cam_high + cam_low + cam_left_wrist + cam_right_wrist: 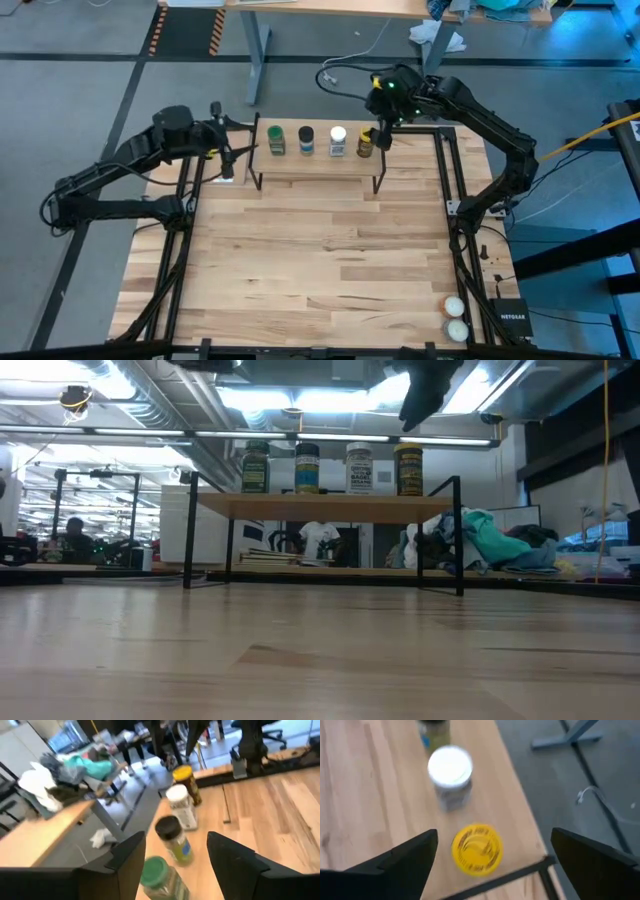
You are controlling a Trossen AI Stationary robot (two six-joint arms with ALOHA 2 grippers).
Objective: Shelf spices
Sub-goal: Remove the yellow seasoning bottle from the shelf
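All four spice jars stand upright in a row on the shelf point(318, 163), which sits in the upper middle of the high view on the table point(320, 270). From frame left to right they are the green-lidded jar point(276, 139), the black-lidded jar point(306, 140), the white-lidded jar point(338, 140) and the amber yellow-lidded jar point(365, 142), each standing apart from its neighbour. The low view confirms the same row along the shelf top, upper centre of frame (labels there are too small to read). The right tool point(490, 852) hangs over the yellow-lidded jar at the right end of the shelf; its own wrist view shows the fingers spread wide to either side of the yellow lid, not touching it. In the low view only a dark part of this arm shows, cut off by the top edge. The left tool point(175, 855) sits at the left end of the shelf, beside the green-lidded jar, fingers spread and gripping nothing; from above its fingertips are hard to make out. Two whitish balls point(455, 316) lie at the lower right of the high view, well apart from the shelf. A seated person point(72, 532) shows faintly at the far left of the low view.
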